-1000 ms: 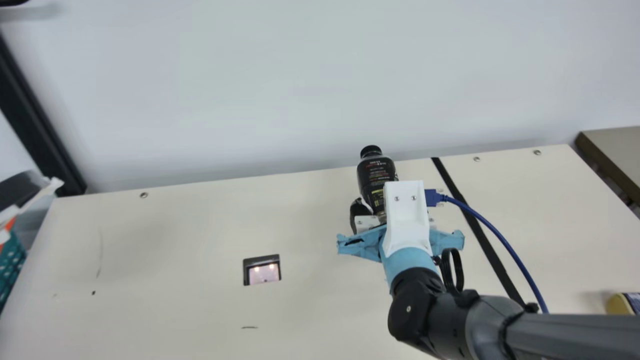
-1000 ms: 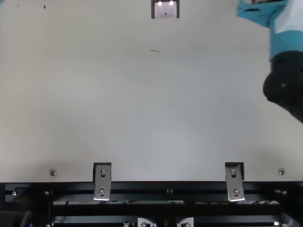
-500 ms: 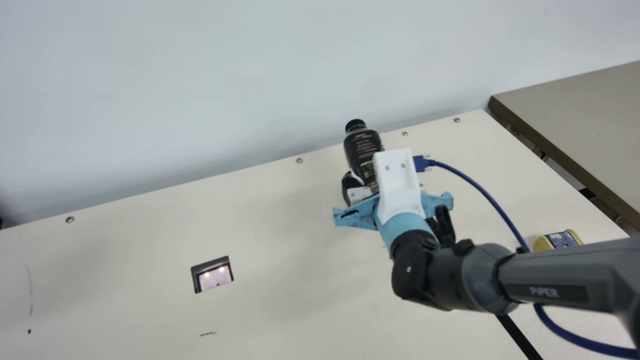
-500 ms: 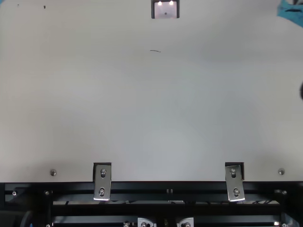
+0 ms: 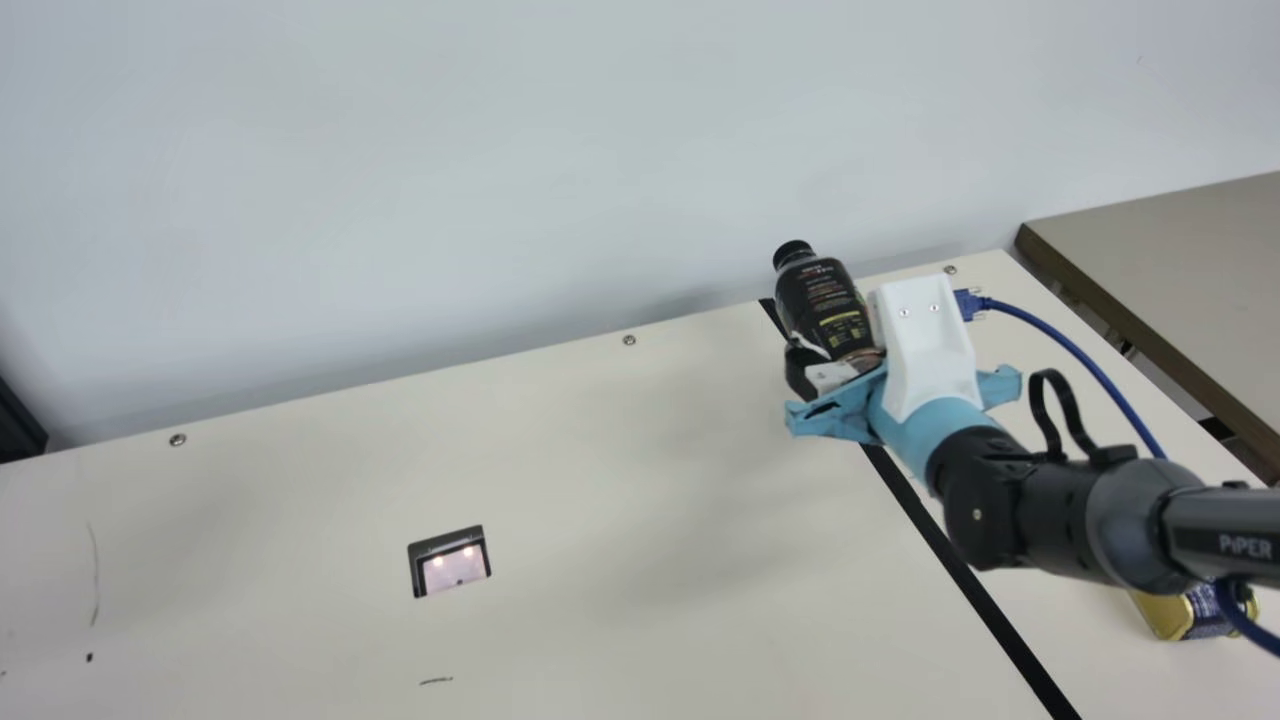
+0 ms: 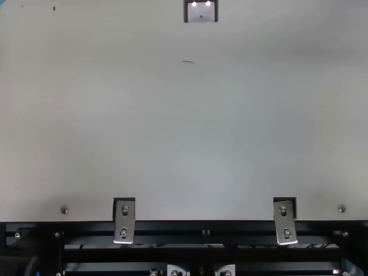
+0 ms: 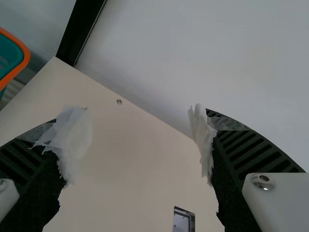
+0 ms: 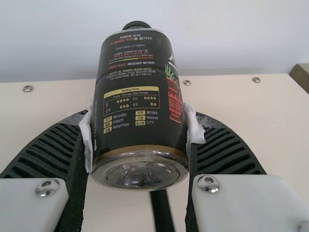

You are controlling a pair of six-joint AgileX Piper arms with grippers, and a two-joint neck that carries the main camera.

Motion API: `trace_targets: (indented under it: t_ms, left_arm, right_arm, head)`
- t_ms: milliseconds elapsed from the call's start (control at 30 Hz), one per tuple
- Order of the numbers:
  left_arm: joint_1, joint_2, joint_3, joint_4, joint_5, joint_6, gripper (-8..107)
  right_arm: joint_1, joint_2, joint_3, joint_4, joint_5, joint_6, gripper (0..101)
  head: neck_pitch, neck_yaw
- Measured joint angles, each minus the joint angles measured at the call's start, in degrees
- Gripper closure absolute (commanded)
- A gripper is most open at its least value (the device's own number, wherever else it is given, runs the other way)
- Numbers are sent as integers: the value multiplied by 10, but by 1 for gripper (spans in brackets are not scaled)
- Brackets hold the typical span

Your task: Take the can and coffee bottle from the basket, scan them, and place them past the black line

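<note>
Within the right gripper [image 5: 838, 338], held firmly: coffee bottle [image 5: 822, 300], tilted, cap outward | beneath that gripper: black line [image 5: 970, 580] | nearer and right of it, past the line: can [image 5: 1165, 612], probably on its side | left gripper [image 7: 140, 130]: spread wide

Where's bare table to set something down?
Bare: table between scanner and black line, and from scanner to near rail. Crowded: past the line, right arm and can; coffee bottle around line's far end.
</note>
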Motion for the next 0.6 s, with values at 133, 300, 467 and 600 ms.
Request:
trace_targets:
  t_ms: [133, 300, 467, 600]
  left_arm:
    - [0, 0, 0, 0, 0, 0, 9]
    - [0, 0, 0, 0, 0, 0, 9]
    - [0, 0, 0, 0, 0, 0, 9]
    - [0, 0, 0, 0, 0, 0, 9]
  right_arm:
    - [-58, 27, -3, -107, -28, 50, 101]
    - [-120, 48, -7, -199, -53, 70, 101]
    - [-163, 59, -10, -250, -72, 72, 101]
    - [-179, 64, -10, -258, -76, 72, 101]
  head:
    - [6, -15]
    - [6, -67]
    - [0, -144]
    - [-3, -194]
